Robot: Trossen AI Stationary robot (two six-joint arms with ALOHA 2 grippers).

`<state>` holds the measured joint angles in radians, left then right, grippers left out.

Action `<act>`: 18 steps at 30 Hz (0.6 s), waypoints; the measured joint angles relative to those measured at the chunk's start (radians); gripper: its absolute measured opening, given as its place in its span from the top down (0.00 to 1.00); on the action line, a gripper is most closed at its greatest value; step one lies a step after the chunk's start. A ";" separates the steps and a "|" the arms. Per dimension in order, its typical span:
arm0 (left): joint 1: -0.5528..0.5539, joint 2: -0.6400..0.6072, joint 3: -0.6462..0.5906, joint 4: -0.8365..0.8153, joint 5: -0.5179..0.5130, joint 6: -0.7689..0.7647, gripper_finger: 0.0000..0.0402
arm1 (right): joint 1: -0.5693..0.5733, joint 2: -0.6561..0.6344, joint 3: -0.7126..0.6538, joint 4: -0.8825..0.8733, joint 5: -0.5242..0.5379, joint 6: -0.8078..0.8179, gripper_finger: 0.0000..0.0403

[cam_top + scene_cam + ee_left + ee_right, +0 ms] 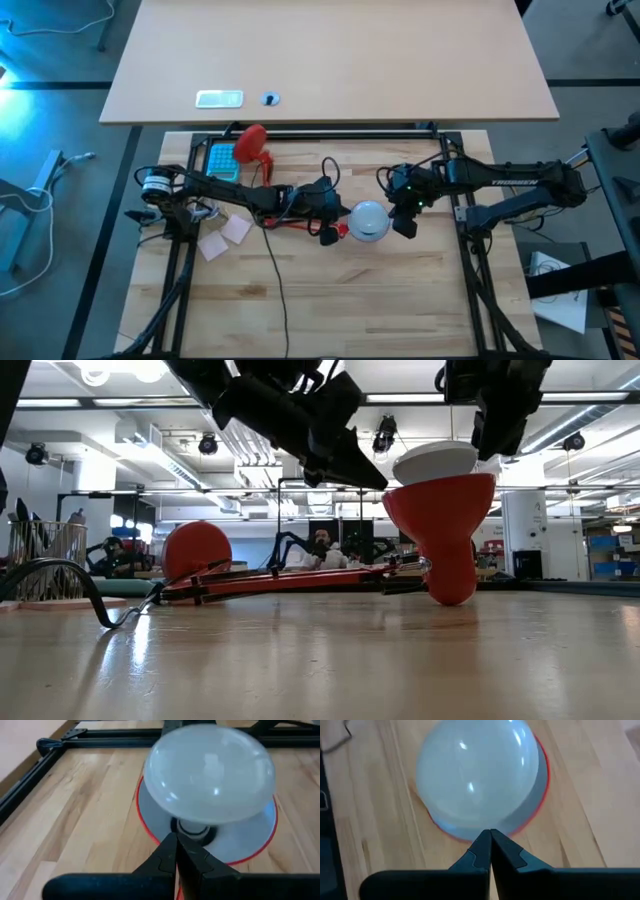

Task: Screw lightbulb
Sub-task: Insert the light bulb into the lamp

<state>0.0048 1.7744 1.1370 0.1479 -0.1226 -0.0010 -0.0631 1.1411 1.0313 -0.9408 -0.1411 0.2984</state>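
The white lightbulb [368, 220] stands with its narrow neck [192, 827] in the middle of the red lamp shade [445, 530]. The shade stands on the wooden table with its opening up. My left gripper [176, 839] is shut and comes from the table's left. Its tips lie over the shade's left rim, close to the bulb's neck. My right gripper [490, 834] is shut and comes from the right. Its tips are at the bulb's right edge [478, 455], above the shade. My left gripper's shut fingers [375, 478] slant down from the table's left onto the shade's left rim [392, 492]. Nothing plainly shows between the fingers, and they seem to rest on the rim. My right gripper's shut fingertips stand at the bulb's side [485, 820]; I cannot tell whether they touch it.
The lamp's red arm [290, 580] and red round foot [250, 143] lie left of the shade. A black cable [275, 270] runs toward the near edge. A teal box [222, 160] and paper notes [225, 235] lie at the left. A second table [330, 60] stands beyond.
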 joint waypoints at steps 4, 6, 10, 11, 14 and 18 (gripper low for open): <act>-0.003 -0.025 0.000 -0.066 0.000 -0.005 1.00 | 0.000 -0.006 0.020 -0.051 0.040 -0.008 1.00; -0.017 -0.031 0.000 -0.081 0.000 -0.018 1.00 | 0.000 -0.009 0.022 -0.054 0.084 -0.013 1.00; -0.050 -0.022 0.000 -0.042 0.047 -0.051 1.00 | -0.001 -0.008 0.021 -0.042 0.136 -0.031 1.00; -0.056 -0.016 0.000 -0.023 0.056 -0.063 1.00 | -0.001 -0.008 0.021 -0.037 0.142 -0.033 1.00; -0.064 0.016 0.000 0.024 0.057 -0.078 1.00 | -0.001 -0.003 0.017 -0.013 0.143 -0.035 1.00; -0.059 0.033 -0.001 0.073 0.050 -0.082 1.00 | 0.000 -0.001 0.017 -0.012 0.142 -0.034 1.00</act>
<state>-0.0546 1.8076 1.1362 0.2208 -0.0730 -0.0827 -0.0635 1.1401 1.0481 -0.9524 0.0010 0.2640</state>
